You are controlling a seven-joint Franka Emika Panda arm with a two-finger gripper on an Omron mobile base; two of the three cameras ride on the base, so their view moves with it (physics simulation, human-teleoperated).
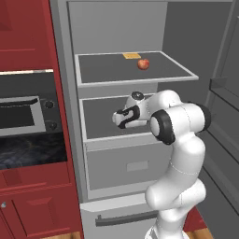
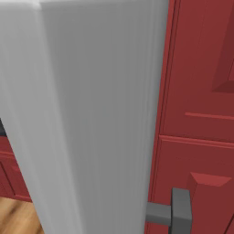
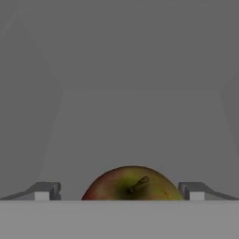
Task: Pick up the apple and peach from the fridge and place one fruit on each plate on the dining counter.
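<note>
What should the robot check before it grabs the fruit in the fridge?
1. Fridge door open: ok.
2. Apple between the fingers: ok, one finger on each side.
3. Gripper open wide enough: ok, gaps show on both sides.
4. Fingers touching the apple: not ok, still apart.
5. Other red fruit on the upper shelf: ok, out of the way.
6. Plates ready: cannot tell.

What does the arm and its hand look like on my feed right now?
The arm is glossy white with rounded, bulbous links and black rings at the joints. The hand is white with black sections. In the hand view its two fingertips are small, grey and blocky. No cables or markings are visible.
</note>
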